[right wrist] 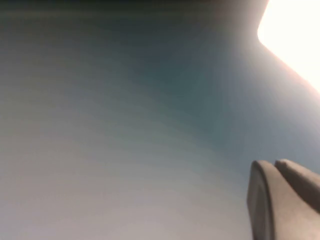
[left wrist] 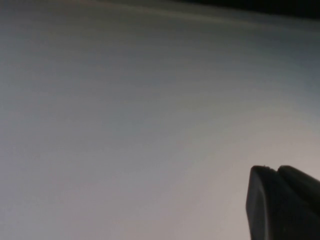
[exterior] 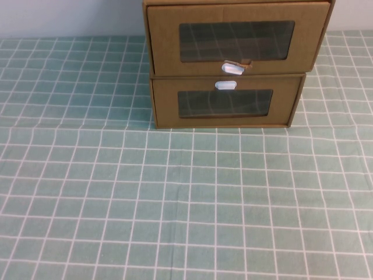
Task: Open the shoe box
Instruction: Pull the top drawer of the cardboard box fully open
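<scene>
High view: you have the shoe box, two stacked drawers, on the checked cloth, well apart from both grippers. Wrist views: the left gripper and right gripper have fingers together, holding nothing, facing blank surfaces.

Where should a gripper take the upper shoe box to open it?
I'd pinch the white pull tab at the bottom centre of the upper shoe box front, approaching from the robot's side: the flat front offers no other hold. Left gripper and right gripper, both shut, sit outside the high view.

Two stacked cardboard shoe boxes, both closed
</scene>
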